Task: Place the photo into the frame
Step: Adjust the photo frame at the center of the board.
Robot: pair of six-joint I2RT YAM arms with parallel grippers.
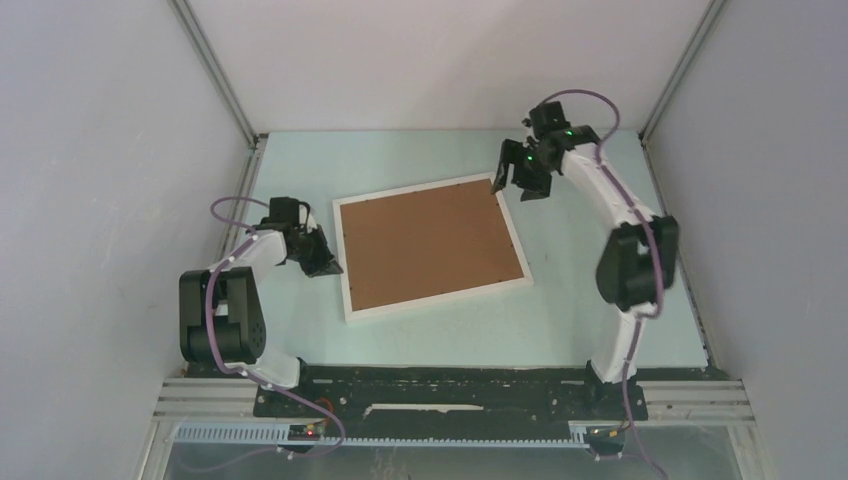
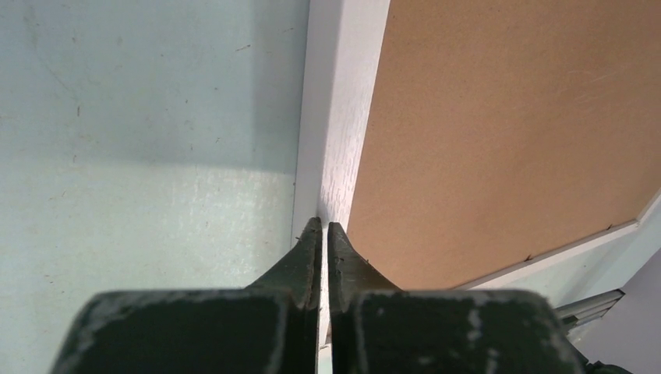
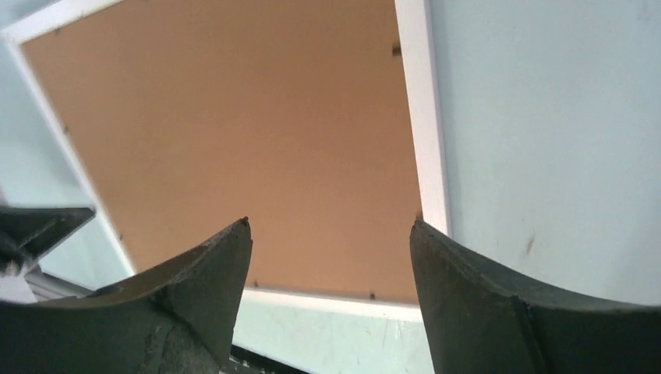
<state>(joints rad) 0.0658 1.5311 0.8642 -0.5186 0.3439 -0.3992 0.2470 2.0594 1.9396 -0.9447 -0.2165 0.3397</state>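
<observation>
**Frame face-down on counter, photo out of sight**

Nearest me, the left jaws are pressed together with only a hairline between the tips and nothing in them. The tips sit at the left rim of the frame (image 1: 440,297), about halfway along it. From the wrist view they look to be resting on or just over the white moulding; I cannot tell which.

The frame lies flat in the middle of the counter (image 1: 450,340), turned slightly askew. The backing board (image 1: 430,243) fills its opening, so I take it to be face-down.

Handling, my estimate:
- The frame is thin, light and stiff, and likely to skate on the smooth counter if pushed from one side.
- Lying flat, it offers only the narrow rim. A pinch across an outer edge or at a corner looks the best hold, with the other arm bracing the opposite side.
- The board sits flush in the opening and gives no lip to grab. It would need levering at an edge.

At the far right corner the right jaws stand wide apart and empty, hanging well above the corner without touching it.

Hidden or unclear:
- The photo shows in none of the views. It may lie under the board, but nothing confirms that.
- I cannot tell whether the frame holds glass.
- Small dark specks line the inner edge of the rim. They may be retaining tabs but are too small to tell.
</observation>
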